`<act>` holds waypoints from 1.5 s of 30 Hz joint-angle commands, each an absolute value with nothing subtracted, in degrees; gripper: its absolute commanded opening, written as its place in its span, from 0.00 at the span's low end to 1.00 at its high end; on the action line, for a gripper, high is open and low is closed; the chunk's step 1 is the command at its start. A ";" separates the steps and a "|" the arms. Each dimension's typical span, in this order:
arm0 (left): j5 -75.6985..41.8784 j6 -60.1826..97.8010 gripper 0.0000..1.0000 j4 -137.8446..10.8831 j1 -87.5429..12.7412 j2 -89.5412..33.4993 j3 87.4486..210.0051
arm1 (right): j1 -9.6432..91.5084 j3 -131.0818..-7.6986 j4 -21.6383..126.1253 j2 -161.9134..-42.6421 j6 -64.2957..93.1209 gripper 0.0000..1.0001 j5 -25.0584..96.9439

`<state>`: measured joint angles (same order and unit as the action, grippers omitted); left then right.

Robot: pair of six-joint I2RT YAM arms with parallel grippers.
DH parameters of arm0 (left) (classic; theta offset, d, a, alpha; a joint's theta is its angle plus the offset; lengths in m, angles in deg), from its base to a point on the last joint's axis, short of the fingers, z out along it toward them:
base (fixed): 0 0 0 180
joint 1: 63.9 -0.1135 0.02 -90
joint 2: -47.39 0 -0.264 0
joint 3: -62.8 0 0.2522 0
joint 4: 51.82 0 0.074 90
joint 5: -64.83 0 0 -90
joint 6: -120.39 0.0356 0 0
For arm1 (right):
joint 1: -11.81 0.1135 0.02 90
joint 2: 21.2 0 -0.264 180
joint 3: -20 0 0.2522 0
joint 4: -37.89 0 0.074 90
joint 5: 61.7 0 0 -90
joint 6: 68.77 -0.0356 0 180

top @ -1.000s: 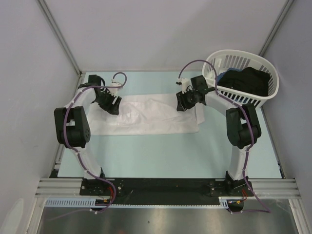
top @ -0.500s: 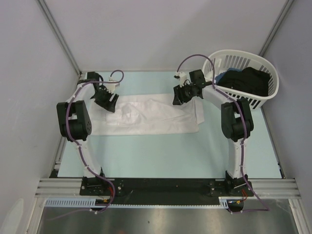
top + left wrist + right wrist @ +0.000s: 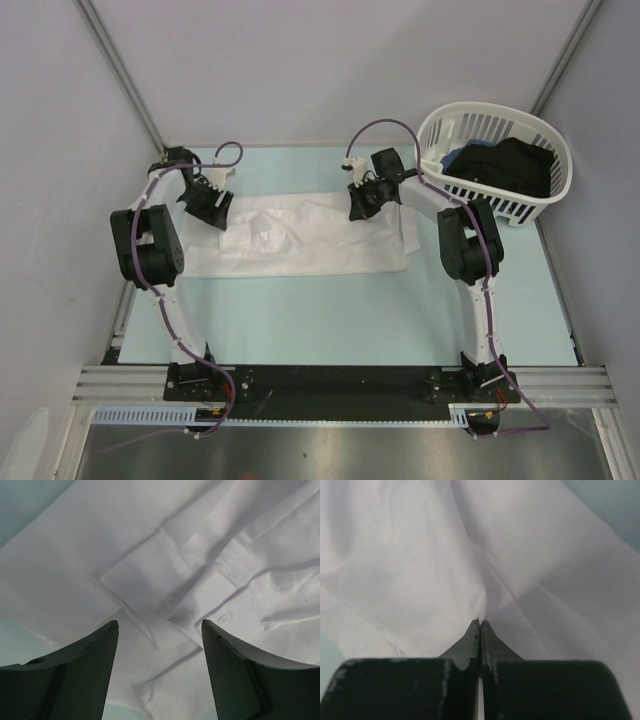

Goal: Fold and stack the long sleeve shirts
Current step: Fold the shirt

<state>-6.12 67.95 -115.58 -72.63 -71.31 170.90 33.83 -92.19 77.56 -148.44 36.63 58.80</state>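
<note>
A white long sleeve shirt (image 3: 300, 242) lies spread flat across the pale green table, folded into a wide strip. My left gripper (image 3: 214, 214) hovers over its left end, open; in the left wrist view the two dark fingers (image 3: 85, 670) straddle buttoned cuffs (image 3: 145, 580) of the shirt (image 3: 90, 535) without touching them. My right gripper (image 3: 356, 208) is down on the shirt's far right part. In the right wrist view its jaws (image 3: 480, 621) are pressed together, and the cloth (image 3: 410, 555) puckers into their tips.
A white slatted basket (image 3: 500, 116) stands at the back right with dark clothes (image 3: 508, 166) and something blue inside. Grey walls close in the table on three sides. Both arm bases sit on the black rail (image 3: 330, 382) at the near edge.
My right gripper has shut, pinching the shirt, and shifted left and down. My left gripper has moved back and left over the shirt's end, staying open.
</note>
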 commanded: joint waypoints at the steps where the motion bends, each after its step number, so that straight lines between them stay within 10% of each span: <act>1: -5.83 67.57 0.72 -114.45 -74.62 -72.23 176.65 | 33.43 -93.87 73.02 -146.62 35.99 0.00 53.72; 4: -6.71 68.79 0.73 -115.06 -74.80 -73.55 179.20 | 34.04 -95.18 76.23 -147.75 37.66 0.08 54.14; 5: -6.89 68.97 0.75 -115.07 -74.89 -74.25 179.82 | 34.04 -95.62 77.21 -147.85 38.27 0.43 54.49; 7: -6.72 69.76 0.77 -115.24 -74.71 -75.04 182.19 | 33.78 -95.19 78.80 -146.37 37.93 0.66 54.84; 27: -11.19 82.15 0.75 -114.54 -71.20 -90.95 199.61 | 29.56 -66.53 88.03 -120.25 37.05 0.54 47.38; 34: -12.69 83.65 0.48 -115.07 -72.77 -89.73 194.87 | 22.99 -69.95 91.10 -120.16 33.46 0.59 52.37; 40: -13.74 82.16 0.00 -115.68 -76.02 -86.66 188.46 | 18.93 -69.61 93.31 -116.04 19.84 0.63 58.97; 45: -14.27 76.89 0.00 -115.51 -80.86 -83.67 182.13 | 19.80 -65.04 87.52 -112.08 11.22 0.62 61.00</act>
